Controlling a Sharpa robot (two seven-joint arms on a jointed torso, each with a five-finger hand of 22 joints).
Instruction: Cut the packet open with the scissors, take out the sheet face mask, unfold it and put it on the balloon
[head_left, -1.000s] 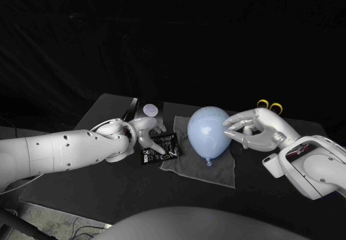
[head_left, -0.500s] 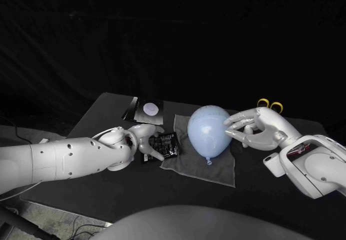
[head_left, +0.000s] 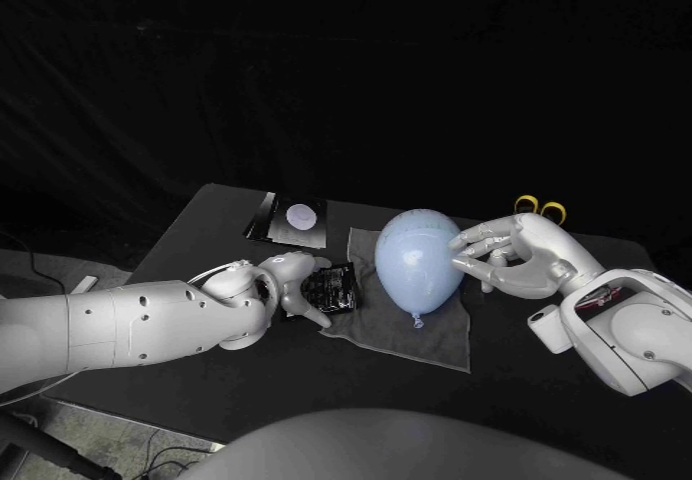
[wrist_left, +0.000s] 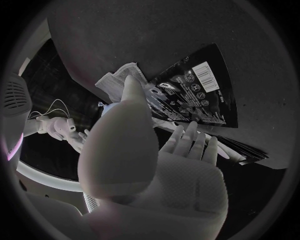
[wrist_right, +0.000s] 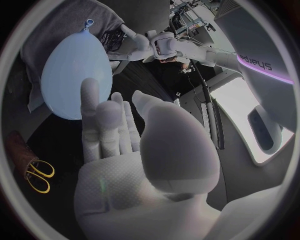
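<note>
Head view puts the left hand nearest, low on the left of the table, with its fingers lying on the left edge of the black packet. The packet rests half on the table and half on the left border of a grey cloth. Left wrist view shows the packet face on: a white barcode label sits in one corner and rows of small white symbols and print run below it, all too small to read. The left hand has its fingertips spread along the packet's far edge and its thumb raised over the packet's face. I cannot tell whether it grips the packet or only touches it.

On the middle of the cloth lies the pale blue balloon, its knot pointing to the near side. The right hand is just beside the balloon's right flank, fingers loosely curved and parted, holding nothing. Its fingertips reach the balloon's skin, though contact is uncertain. Right wrist view agrees: the right hand is spread, with the balloon beyond its fingertips.

Farther back, a dark flat sheet with a pale round mark lies at the far left. The yellow-handled scissors lie at the far right, well apart from both hands.
</note>
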